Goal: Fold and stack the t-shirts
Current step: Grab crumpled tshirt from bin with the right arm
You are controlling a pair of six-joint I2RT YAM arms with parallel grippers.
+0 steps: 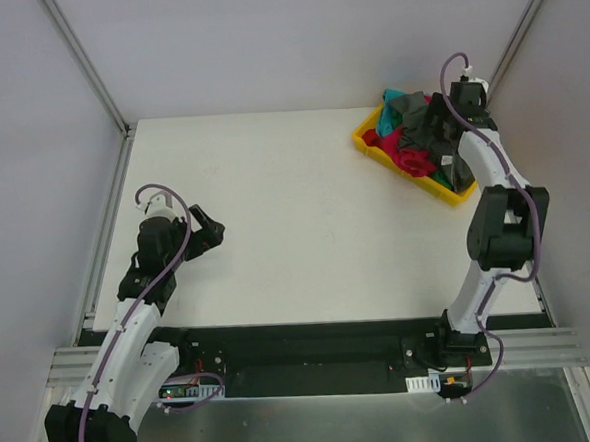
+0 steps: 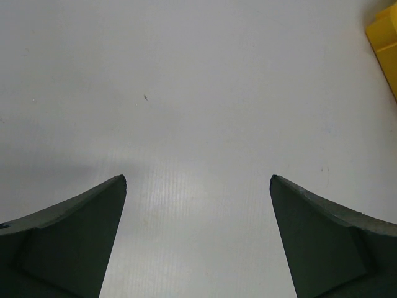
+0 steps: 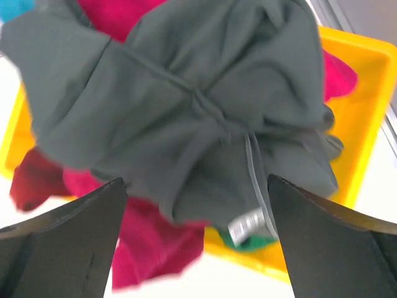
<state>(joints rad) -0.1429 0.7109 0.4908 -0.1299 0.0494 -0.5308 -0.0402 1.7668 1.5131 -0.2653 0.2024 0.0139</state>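
Observation:
A yellow bin [image 1: 364, 140] at the table's far right holds a heap of crumpled t-shirts. In the right wrist view a dark grey shirt [image 3: 186, 93] lies bunched on top, with a magenta shirt [image 3: 155, 242], a dark red one [image 3: 31, 180] and a bit of green [image 3: 248, 239] under it. My right gripper [image 3: 195, 186] is open just above the grey shirt, its jaws wide apart and gripping nothing; in the top view it [image 1: 438, 132] hangs over the bin. My left gripper [image 1: 210, 229] is open and empty above bare table at the left, as its wrist view [image 2: 197, 180] shows.
The white table [image 1: 296, 231] is bounded by grey walls and metal rails on the left and right. A teal shirt [image 1: 400, 104] sits at the bin's far end. The bin's corner shows in the left wrist view [image 2: 384, 37].

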